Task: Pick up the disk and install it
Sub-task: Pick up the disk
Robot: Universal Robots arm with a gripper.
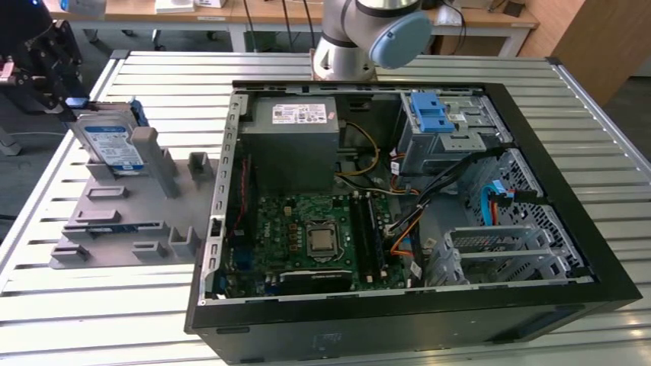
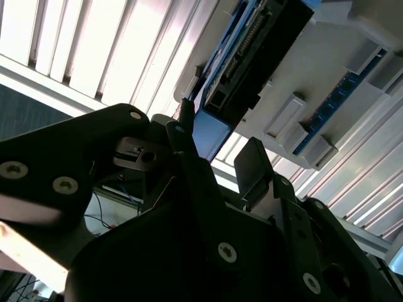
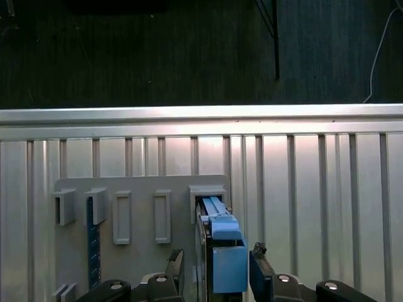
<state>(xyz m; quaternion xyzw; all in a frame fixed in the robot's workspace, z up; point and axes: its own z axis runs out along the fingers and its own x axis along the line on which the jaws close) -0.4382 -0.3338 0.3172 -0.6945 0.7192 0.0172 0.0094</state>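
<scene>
Currently, your pincer (image 3: 217, 261) is open, one finger on each side of the disk (image 3: 221, 229), not clamped. The disk stands on edge in the grey holder (image 3: 141, 255).

On your slatted metal desk (image 1: 122, 320), the grey plastic fixture tray (image 1: 122, 229) lies to the exterior view's left of the open black computer case (image 1: 569, 305). The silver rectangular disk (image 1: 110, 141) stands upright in the tray's far slot. In the first wrist view it sits between the spread fingers of the hand (image 3: 217, 255).
</scene>
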